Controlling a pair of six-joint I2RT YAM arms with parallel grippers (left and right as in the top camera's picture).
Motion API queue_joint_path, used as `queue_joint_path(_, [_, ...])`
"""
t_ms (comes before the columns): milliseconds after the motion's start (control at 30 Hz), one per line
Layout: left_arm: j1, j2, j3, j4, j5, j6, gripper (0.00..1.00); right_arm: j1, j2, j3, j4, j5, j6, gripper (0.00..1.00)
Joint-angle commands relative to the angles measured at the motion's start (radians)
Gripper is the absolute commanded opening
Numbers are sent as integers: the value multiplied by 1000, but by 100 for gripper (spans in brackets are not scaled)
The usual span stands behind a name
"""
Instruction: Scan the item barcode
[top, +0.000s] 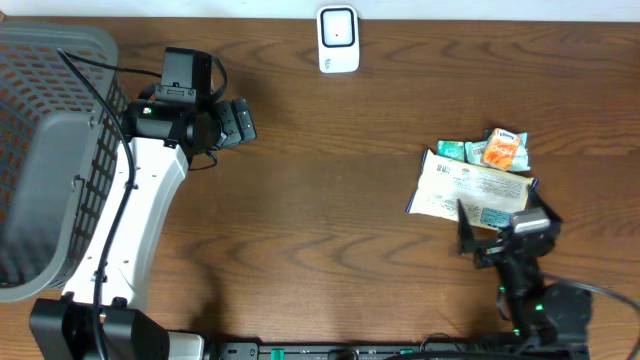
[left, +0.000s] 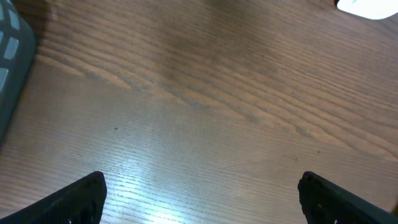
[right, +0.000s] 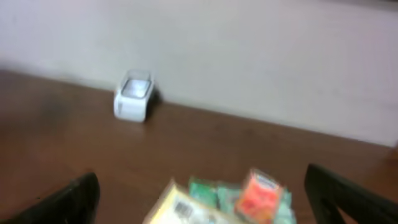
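A cream flat packet (top: 468, 190) with a printed barcode lies at the table's right, and the right wrist view shows it blurred (right: 180, 209). An orange packet (top: 503, 148) (right: 261, 191) and green packets (top: 452, 150) (right: 208, 189) lie just behind it. The white scanner (top: 338, 39) (right: 132, 99) stands at the back edge, and its corner (left: 370, 5) shows in the left wrist view. My right gripper (top: 500, 224) (right: 205, 200) hovers open at the packet's near edge, holding nothing. My left gripper (top: 240, 121) (left: 202, 199) is open over bare wood at the left.
A grey mesh basket (top: 50, 150) (left: 11, 59) fills the far left of the table. A pale wall (right: 249, 56) rises behind the back edge. Bare brown wood (top: 330, 200) lies between the two arms.
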Motion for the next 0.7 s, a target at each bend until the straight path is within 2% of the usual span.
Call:
queue_joint_path(0, [5,8,2,-3,-12,2,98,36,-93,-163,80,5,-3,99])
queue_joint_path(167, [5,8,2,-3,-12,2,98,45,-150,-291,158,5,16,99])
queue_joint_path(667, [5,8,2,-3,-12,2,98,46,-150,-288,125,4,16,99])
